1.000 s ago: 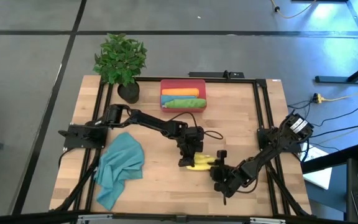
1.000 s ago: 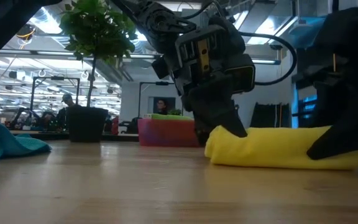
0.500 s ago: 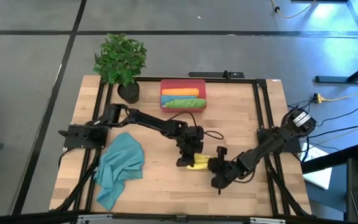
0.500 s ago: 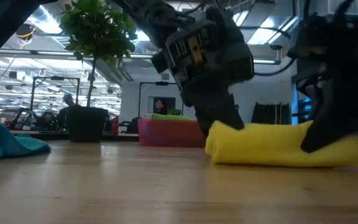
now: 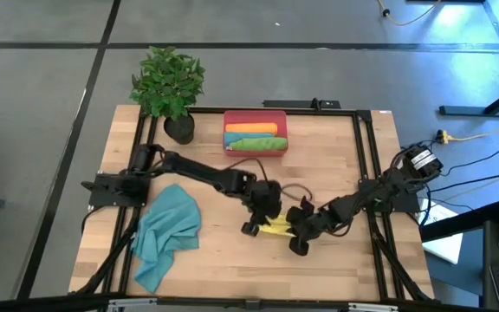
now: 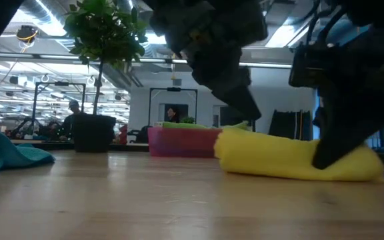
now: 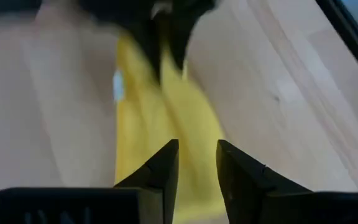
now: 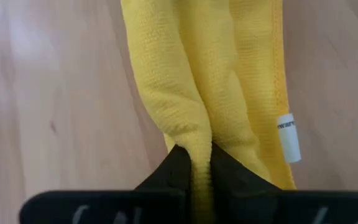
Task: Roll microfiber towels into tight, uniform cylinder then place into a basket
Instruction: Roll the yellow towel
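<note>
Two dark fingers of the right gripper [image 8: 194, 163] are pressed together on a raised fold at one end of the rolled yellow microfiber towel [image 8: 211, 81], pinching it. At the roll's other end the left gripper [image 7: 196, 163] has its jaws slightly spread, with yellow cloth showing in the gap and nothing clamped.

The roll lies on the pale wooden table [image 5: 232, 260] near its middle, between the two grippers, well apart from the small red-pink plastic basket [image 5: 255, 115], which already holds an orange roll [image 5: 251, 130] and a green roll [image 5: 256, 144].

The cloth looks light, soft and limp, so a pinch on one fold may let the layers slacken or sag. A hold across the whole thickness at each end would probably keep it tight.

A crumpled teal-blue towel [image 5: 165, 232] waits by the left arm's base.
</note>
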`<state>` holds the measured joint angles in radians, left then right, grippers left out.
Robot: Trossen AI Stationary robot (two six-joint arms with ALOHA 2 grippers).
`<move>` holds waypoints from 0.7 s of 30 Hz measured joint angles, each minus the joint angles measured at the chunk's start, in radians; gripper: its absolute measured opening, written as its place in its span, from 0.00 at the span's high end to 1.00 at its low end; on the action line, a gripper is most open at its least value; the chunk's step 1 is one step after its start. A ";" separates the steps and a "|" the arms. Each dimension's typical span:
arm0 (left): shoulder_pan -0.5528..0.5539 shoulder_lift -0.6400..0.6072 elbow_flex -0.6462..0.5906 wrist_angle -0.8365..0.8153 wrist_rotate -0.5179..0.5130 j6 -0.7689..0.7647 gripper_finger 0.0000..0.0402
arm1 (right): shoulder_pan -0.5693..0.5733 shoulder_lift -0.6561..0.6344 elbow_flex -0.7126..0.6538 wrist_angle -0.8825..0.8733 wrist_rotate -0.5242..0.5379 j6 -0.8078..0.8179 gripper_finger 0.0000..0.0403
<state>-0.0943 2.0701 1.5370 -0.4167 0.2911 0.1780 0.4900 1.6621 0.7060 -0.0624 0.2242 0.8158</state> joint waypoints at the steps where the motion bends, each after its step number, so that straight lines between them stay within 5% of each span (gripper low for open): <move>1: -0.015 0.000 0.001 0.003 -0.023 0.022 0.76 | -0.007 -0.005 -0.012 0.031 -0.010 -0.001 0.95; 15: -0.227 0.002 -0.001 0.021 -0.579 0.308 0.76 | -0.061 -0.103 -0.286 0.436 -0.078 0.106 0.95; 21: -0.247 0.003 -0.001 0.069 -0.646 0.373 0.76 | -0.099 -0.106 -0.357 0.532 -0.138 0.172 0.95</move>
<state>-0.3408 2.0727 1.5364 -0.3480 -0.3553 0.5509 0.3908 1.5558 0.3489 0.4699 0.0857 0.9878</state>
